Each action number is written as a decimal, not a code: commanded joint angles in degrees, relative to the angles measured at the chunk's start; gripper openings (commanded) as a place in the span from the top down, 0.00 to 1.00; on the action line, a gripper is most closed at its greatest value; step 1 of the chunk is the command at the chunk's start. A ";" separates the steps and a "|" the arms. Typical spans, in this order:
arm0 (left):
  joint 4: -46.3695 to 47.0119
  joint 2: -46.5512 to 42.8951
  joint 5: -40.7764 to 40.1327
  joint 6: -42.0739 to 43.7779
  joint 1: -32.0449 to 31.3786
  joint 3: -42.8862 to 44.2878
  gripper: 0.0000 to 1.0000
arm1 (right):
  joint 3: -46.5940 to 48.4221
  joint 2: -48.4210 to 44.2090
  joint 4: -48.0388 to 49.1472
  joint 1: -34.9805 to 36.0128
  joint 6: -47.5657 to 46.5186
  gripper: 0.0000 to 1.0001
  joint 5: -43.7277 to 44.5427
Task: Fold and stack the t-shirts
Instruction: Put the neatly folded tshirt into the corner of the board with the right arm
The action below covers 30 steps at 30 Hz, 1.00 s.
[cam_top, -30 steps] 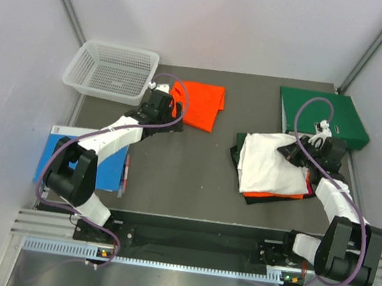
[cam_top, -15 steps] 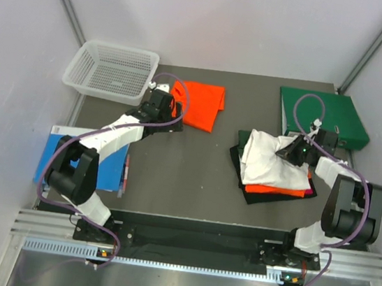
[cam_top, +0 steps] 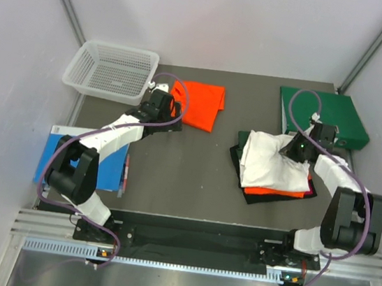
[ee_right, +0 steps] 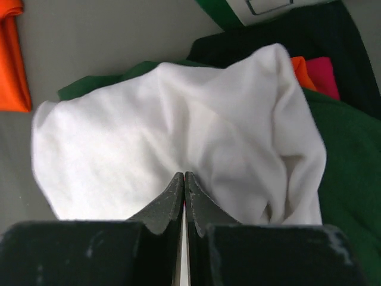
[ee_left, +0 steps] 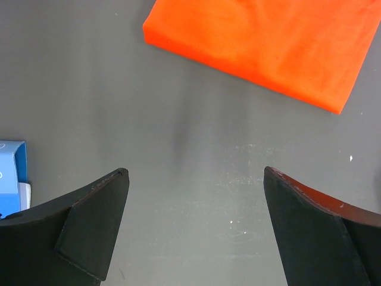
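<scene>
The right tool is shut and empty over the white shirt (ee_right: 178,125); left tool (ee_left: 194,173) hangs spread wide over the desk (ee_left: 89,89), near the orange shirt (ee_left: 262,42).

Overhead, wide — wrists close; orange t-shirt (cam_top: 202,104) shared.

Robot lab cell, plain white walls (cam_top: 214,19), aluminium rail (cam_top: 189,263), dark table (cam_top: 194,175)
</scene>
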 commanded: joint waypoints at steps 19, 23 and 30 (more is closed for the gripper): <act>0.42 1.26 -0.01 0.55 -0.01 2.35 0.01 | -13.85 -5.96 -2.40 4.26 4.30 1.00 -9.49; 0.16 1.79 -0.10 0.64 -0.01 2.97 0.01 | -13.50 -4.71 -2.76 5.23 3.87 1.00 -7.99; -0.20 1.97 -1.77 1.43 0.08 3.32 0.01 | -3.41 -14.90 -5.31 13.23 2.55 0.83 -5.17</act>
